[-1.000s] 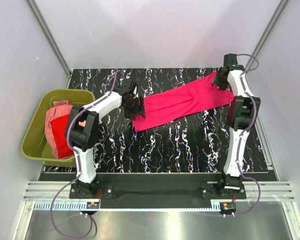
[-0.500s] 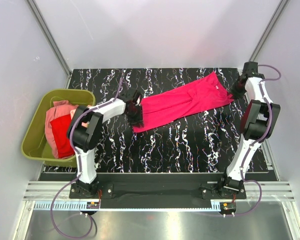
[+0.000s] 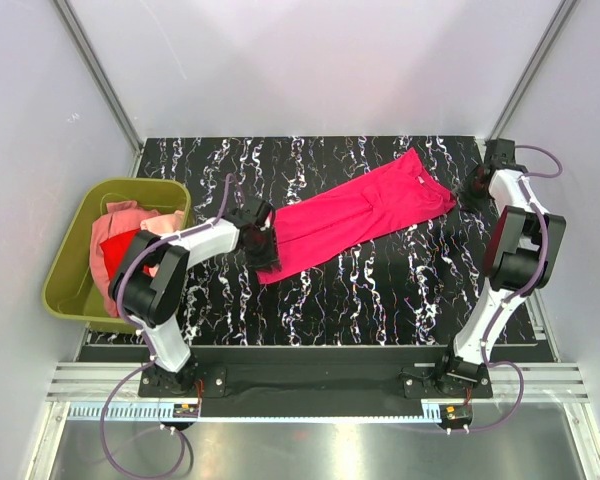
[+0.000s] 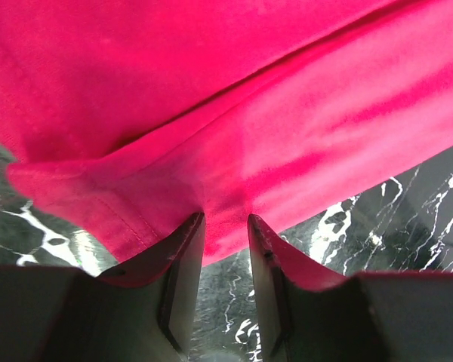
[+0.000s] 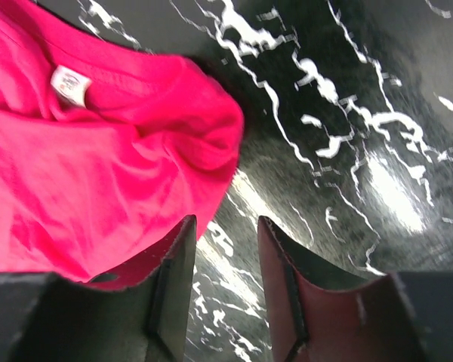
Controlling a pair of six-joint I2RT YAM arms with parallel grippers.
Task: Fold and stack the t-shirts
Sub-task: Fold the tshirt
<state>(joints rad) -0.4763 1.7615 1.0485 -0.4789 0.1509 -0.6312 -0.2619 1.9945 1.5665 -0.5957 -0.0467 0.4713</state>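
Note:
A bright magenta-pink t-shirt (image 3: 360, 215) lies stretched out as a long strip across the black marbled table (image 3: 380, 290), running from lower left to upper right. My left gripper (image 3: 263, 243) is at its lower-left end, with its fingertips apart on the hem (image 4: 226, 219). The cloth (image 4: 211, 90) fills the left wrist view. My right gripper (image 3: 477, 185) is open and empty just right of the collar end, jaws over bare table (image 5: 226, 222). The collar with its white label (image 5: 68, 83) lies left of it. A red t-shirt (image 3: 120, 255) and a pale salmon one (image 3: 115, 218) sit in the tub.
An olive-green plastic tub (image 3: 70, 290) stands off the table's left edge and holds the other shirts. Grey walls close in the back and both sides. The right arm stands along the table's right edge.
My right gripper let go of the shirt's collar end and moved to the right edge. My left gripper moved down and left, dragging the hem end and the shirt with it.

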